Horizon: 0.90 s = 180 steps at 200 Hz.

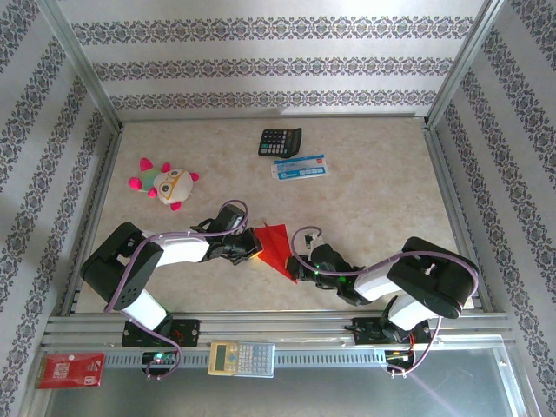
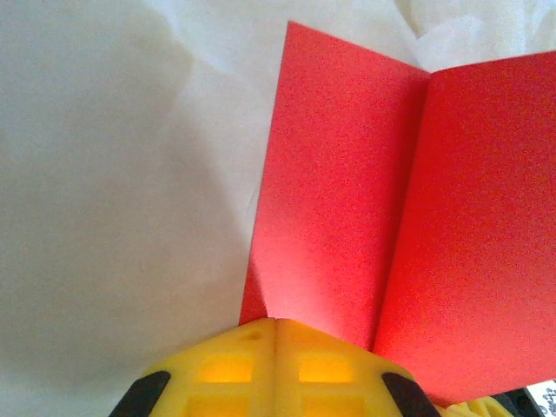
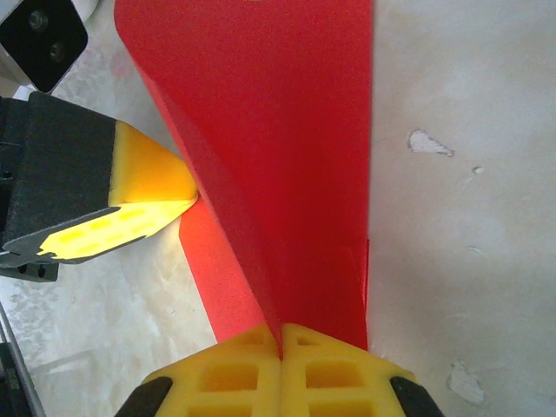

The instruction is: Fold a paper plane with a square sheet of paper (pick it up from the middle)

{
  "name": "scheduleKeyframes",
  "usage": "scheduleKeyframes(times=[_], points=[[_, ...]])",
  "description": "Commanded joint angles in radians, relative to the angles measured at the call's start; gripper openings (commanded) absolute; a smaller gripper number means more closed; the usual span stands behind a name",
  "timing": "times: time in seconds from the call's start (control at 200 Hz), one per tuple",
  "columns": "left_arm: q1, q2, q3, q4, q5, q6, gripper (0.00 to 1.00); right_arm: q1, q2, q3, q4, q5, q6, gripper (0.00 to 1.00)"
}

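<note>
The square sheet of paper (image 1: 276, 246) is bright red and partly folded, lying between my two grippers at the near middle of the table. In the left wrist view the sheet of paper (image 2: 347, 191) shows two panels meeting at a crease. The yellow jaws of my left gripper (image 2: 276, 323) are closed at the edge of the left panel. My right gripper (image 3: 281, 334) is shut on a raised flap of the paper (image 3: 287, 156), which runs into the seam of its jaws. The left gripper (image 3: 193, 200) touches that flap's side. From above, the left gripper (image 1: 254, 248) and right gripper (image 1: 294, 268) flank the paper.
A black calculator (image 1: 280, 141) and a blue-white packet (image 1: 299, 167) lie at the far middle. A plush toy (image 1: 167, 184) sits at the far left. On the near rail rest a pale calculator (image 1: 241, 357) and a red printed packet (image 1: 69, 369). Patterned walls enclose the table.
</note>
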Motion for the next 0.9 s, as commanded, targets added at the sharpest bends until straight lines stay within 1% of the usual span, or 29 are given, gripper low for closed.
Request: scheduleKeyframes(times=[0.0, 0.32, 0.485, 0.779, 0.894], points=[[-0.01, -0.004, -0.018, -0.055, -0.045, 0.028, 0.03, -0.025, 0.012, -0.017, -0.017, 0.012, 0.015, 0.0], [-0.01, -0.014, -0.014, -0.069, -0.052, 0.033, 0.04, -0.047, 0.072, -0.042, 0.06, -0.017, 0.062, 0.0], [-0.01, -0.034, 0.012, -0.089, -0.06, 0.045, 0.08, -0.052, 0.118, -0.043, 0.101, -0.029, 0.08, 0.0], [-0.01, -0.076, 0.11, -0.149, -0.06, 0.082, 0.19, -0.058, 0.155, -0.044, 0.109, -0.035, 0.092, 0.0], [-0.012, -0.093, 0.12, -0.139, -0.045, 0.076, 0.19, -0.059, 0.168, -0.044, 0.112, -0.034, 0.098, 0.0]])
